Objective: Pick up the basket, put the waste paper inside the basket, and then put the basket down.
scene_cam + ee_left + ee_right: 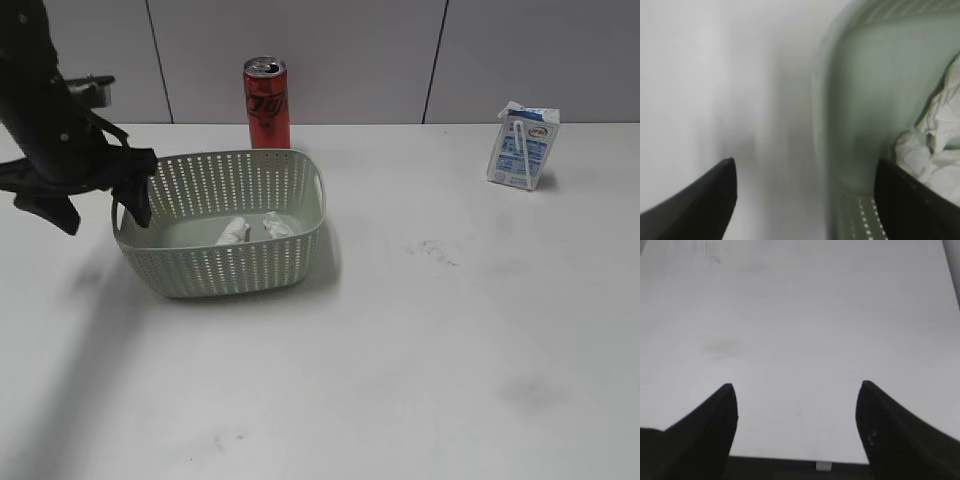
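Basket [225,225]: sits on the table [420,330] toward its far-left part. My left gripper [805,192] is spread wide over the basket's left end wall, one finger [705,200] outside, the other inside; neither visibly presses the wall. Paper wads [250,229]: lie on the basket floor. My right gripper [796,425]: spread wide, holding nothing, above bare tabletop. Red can [267,103]: far edge, behind the basket. Milk carton [523,146]: far-right corner.

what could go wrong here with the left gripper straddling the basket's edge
The left gripper is open with the basket wall between its fingers; pulling away sideways could snag the rim and drag or tip it. A dragged basket might knock the red can right behind it. A tilt could spill the waste paper inside.
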{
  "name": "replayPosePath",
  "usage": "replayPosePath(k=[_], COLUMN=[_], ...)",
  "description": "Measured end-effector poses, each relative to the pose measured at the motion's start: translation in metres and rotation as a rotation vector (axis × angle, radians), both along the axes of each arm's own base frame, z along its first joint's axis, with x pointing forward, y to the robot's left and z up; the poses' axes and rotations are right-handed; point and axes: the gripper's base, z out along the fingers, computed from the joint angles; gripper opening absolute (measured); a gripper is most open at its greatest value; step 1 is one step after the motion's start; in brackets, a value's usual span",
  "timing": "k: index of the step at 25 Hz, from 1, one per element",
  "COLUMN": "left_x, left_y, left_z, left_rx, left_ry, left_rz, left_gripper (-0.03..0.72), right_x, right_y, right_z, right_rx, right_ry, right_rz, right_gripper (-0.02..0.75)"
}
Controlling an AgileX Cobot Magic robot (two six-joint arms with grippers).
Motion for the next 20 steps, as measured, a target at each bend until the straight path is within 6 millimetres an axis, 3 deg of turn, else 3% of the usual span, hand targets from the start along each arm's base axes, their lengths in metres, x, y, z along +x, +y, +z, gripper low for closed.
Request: replayPosePath(k=[5, 9, 13, 15, 17, 20], left_x=[-0.013, -0.041, -0.089, -0.121, -0.155, -0.202], left_y=[0.033, 0.053, 0.058, 0.060, 0.064, 0.072], left_z=[0.057, 0.104, 0.143, 0.151, 0.157, 0.148], left_rx=[0.053, 0.092, 0.076, 0.061, 0.037, 0.025], left_ry=[-0.108, -0.151, -0.239, -0.285, -0.349, -0.434], left_rz=[0.015, 0.022, 0.016, 0.005, 0.003, 0.004], left_gripper=[0.665, 0.654, 0.633, 0.616, 0.594, 0.580], right_x=[-0.010, -0.010, -0.010, -0.010, -0.010, -0.010], right_y=[-0.001, -0.001, -0.001, -0.001, -0.001, -0.001], right_z=[-0.001, -0.001, -0.001, -0.001, -0.001, -0.001], right_rx=[0.009, 0.009, 0.009, 0.009, 0.009, 0.010], right_ry=[-0.093, -0.097, -0.098, -0.098, -0.098, -0.098], right_rz=[-0.004, -0.004, -0.005, -0.005, -0.005, -0.005], right_gripper=[0.554, 0.554, 0.554, 0.554, 0.554, 0.554])
